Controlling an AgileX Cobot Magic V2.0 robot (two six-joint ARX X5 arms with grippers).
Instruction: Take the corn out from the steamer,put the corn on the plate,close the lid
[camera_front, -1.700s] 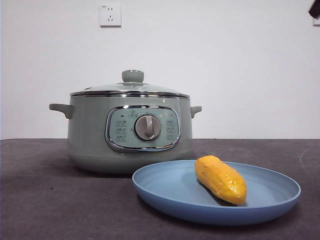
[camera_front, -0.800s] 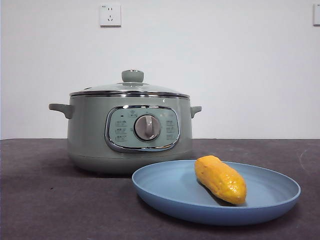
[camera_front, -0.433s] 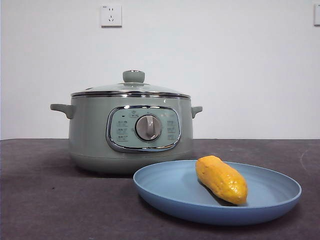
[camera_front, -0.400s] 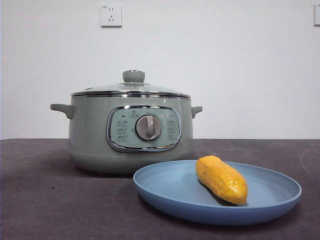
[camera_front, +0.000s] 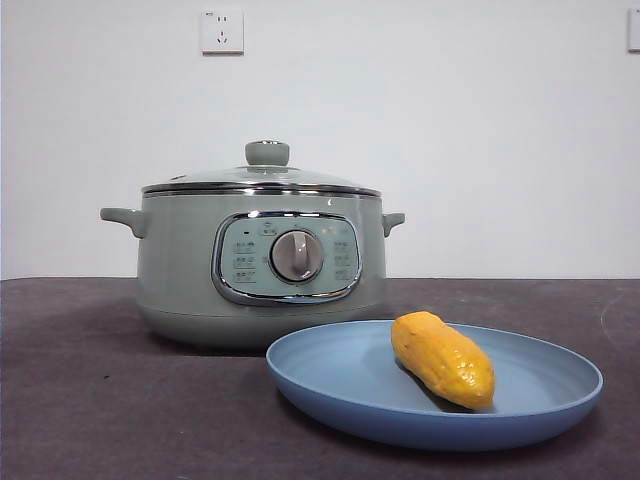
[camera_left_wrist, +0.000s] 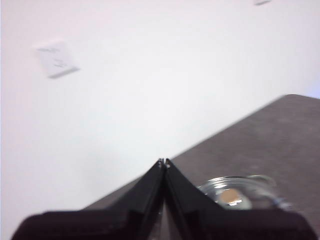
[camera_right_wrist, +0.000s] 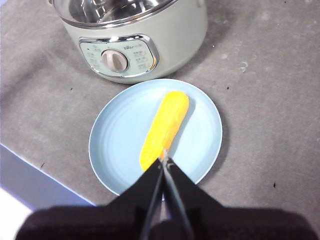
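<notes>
Short bumpy yellow-orange corn cob (camera_front: 443, 359) lies on its side on the wide shallow light-blue round plate (camera_front: 340, 375), toward the plate's side away from the steamer's handle end, tilted diagonally across it. In the right wrist view the cob (camera_right_wrist: 164, 129) runs lengthwise across the plate's middle toward the rim (camera_right_wrist: 205, 140) closest to the steamer

Plate sits on the dark grey surface (camera_front: 90, 400) just in front of the round pale sage-green steamer (camera_front: 180, 270); from the front its rim overlaps the steamer's base, from above there's a narrow gap, not touching

Domed glass lid with chrome rim and round sage-green knob (camera_front: 267, 153) sits level on the steamer, closed. Grey dial (camera_front: 296, 255) in the chrome-framed panel faces the plate

Right gripper (camera_right_wrist: 164, 161) hangs high above the plate's edge farthest from the steamer, jaws pressed together, holding nothing. Left gripper (camera_left_wrist: 163, 162) is raised well off the steamer, jaws also pressed together and empty; the lid glass (camera_left_wrist: 235, 192) shows blurred beyond them

White wall socket (camera_front: 221, 30) on the wall behind the steamer
</notes>
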